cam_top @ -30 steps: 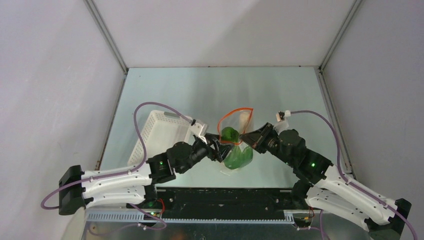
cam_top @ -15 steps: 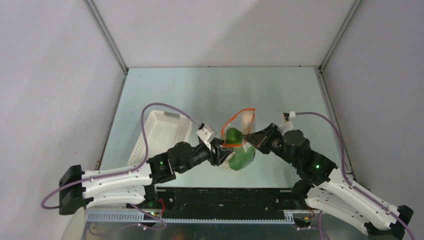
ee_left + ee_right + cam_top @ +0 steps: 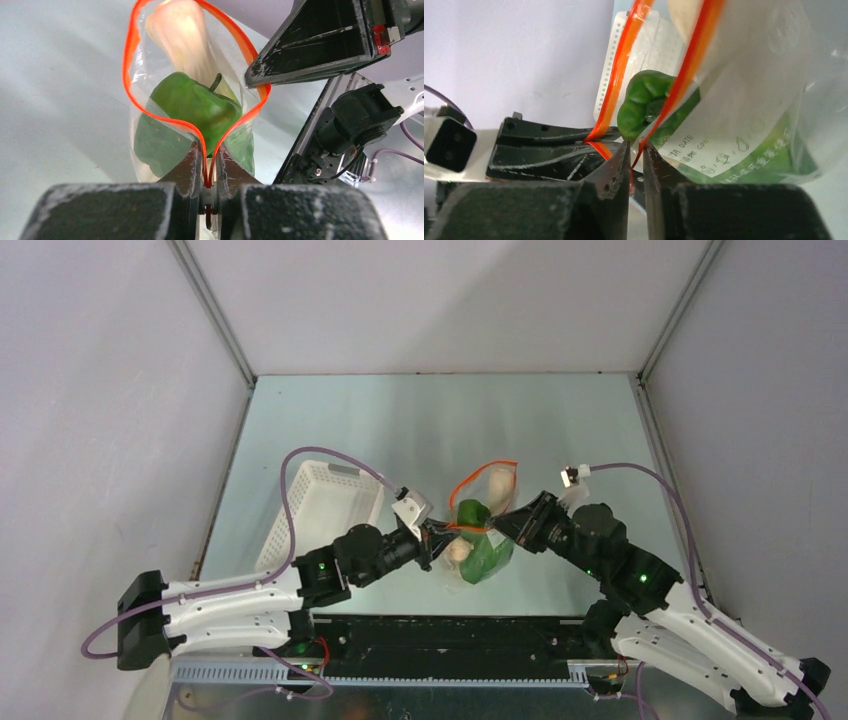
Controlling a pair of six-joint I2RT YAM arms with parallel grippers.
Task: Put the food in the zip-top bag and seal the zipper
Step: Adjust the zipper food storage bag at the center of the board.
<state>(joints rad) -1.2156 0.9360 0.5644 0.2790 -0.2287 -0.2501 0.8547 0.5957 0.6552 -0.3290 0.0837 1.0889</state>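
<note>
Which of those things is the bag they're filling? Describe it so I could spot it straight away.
Look at the table, near its front edge, where the left gripper and right gripper meet. The zip-top bag is held between them, each pinching its mouth. Unlike the white basket nearby, it is clear, shows a green vegetable inside, and has a red-orange zipper looped open.

zip-top bag [image 3: 744, 85]: clear crinkly plastic | green pepper [image 3: 195, 107]: glossy | basket [image 3: 320, 505]: white perforated plastic

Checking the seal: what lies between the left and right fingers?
The zipper, bowed open in a loop, with a green pepper inside the zip-top bag; clearest in the left wrist view.
</note>
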